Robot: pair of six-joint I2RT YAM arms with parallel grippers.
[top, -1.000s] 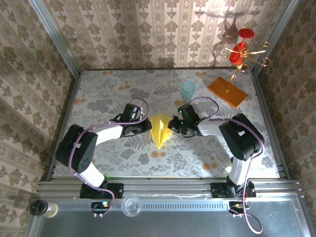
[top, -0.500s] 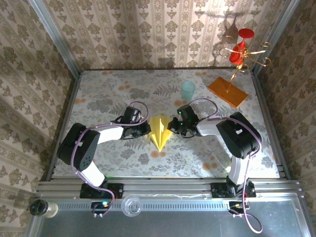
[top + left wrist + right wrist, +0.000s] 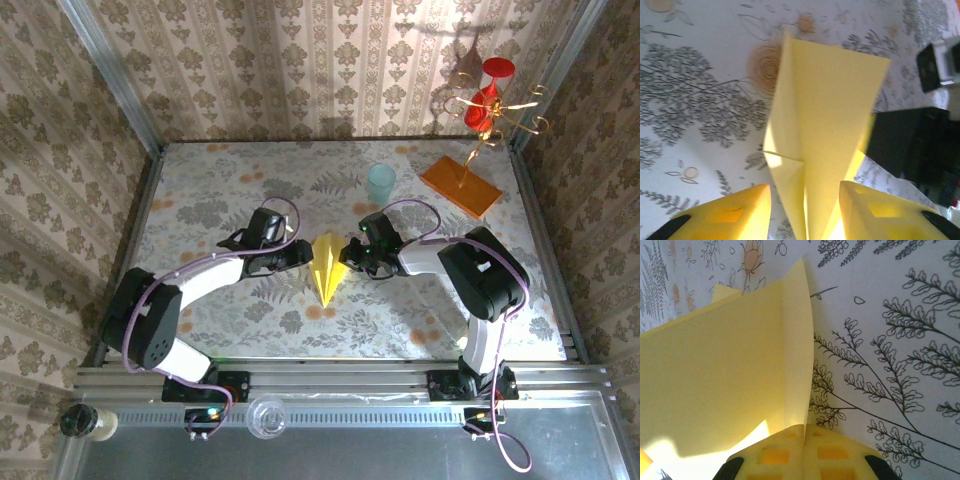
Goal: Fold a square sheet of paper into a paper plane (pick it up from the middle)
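The yellow square sheet of paper is folded into a narrow, pointed paper plane (image 3: 326, 266) with its tip toward the arms' bases. It rests on the patterned table (image 3: 220, 190) between the two grippers. My left gripper (image 3: 303, 254) is at its left side. In the left wrist view its yellow fingers (image 3: 735, 215) stand apart, and the plane's (image 3: 825, 115) folded layers rise between them untouched. My right gripper (image 3: 349, 256) is at the plane's right side, its fingertips (image 3: 790, 445) pressed together on the edge of a raised flap (image 3: 730, 370).
A pale teal cup (image 3: 381, 183) stands behind the plane. An orange slab (image 3: 460, 186) with a gold stand carrying red cups (image 3: 487, 100) sits at the back right. Wallpapered walls close the table on three sides, and a metal rail (image 3: 340, 382) runs along the near edge.
My left gripper's jaws have opened and let go of the paper, and the left arm's elbow has swung out to the left. The plane now looks narrower. The right gripper keeps its grip.
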